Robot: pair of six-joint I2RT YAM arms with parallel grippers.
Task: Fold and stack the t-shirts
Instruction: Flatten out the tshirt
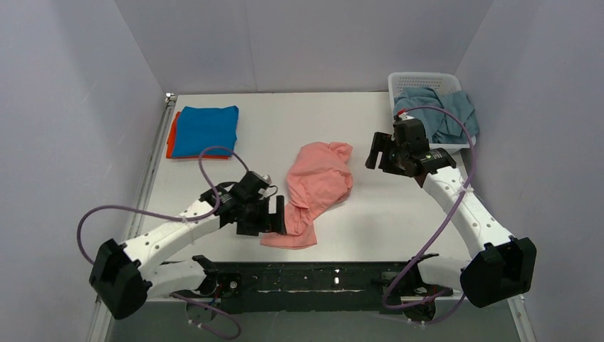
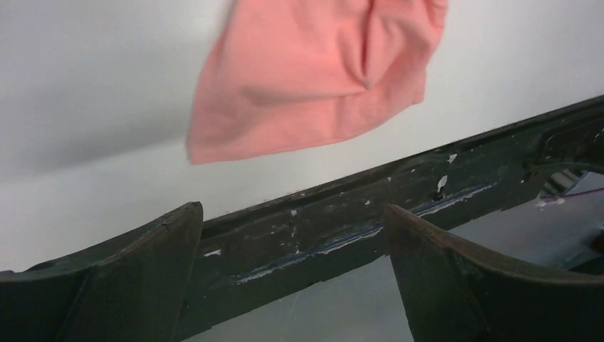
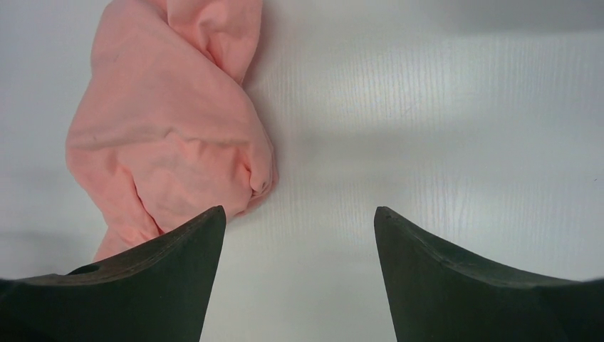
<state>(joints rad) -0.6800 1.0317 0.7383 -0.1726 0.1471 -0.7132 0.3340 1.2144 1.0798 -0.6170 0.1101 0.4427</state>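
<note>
A salmon-pink t-shirt lies crumpled in the middle of the table, with one flap trailing toward the near edge. My left gripper hangs open just left of that flap and holds nothing. In the left wrist view the shirt lies beyond the open left gripper. My right gripper hovers open to the right of the shirt, apart from it. The right wrist view shows the shirt off to the left of the empty right gripper. A folded bright blue t-shirt rests on an orange one at the far left.
A white perforated basket stands at the far right corner with a dusty grey-blue t-shirt spilling over its rim. A black rail runs along the table's near edge. Pale walls close in the table's sides and back.
</note>
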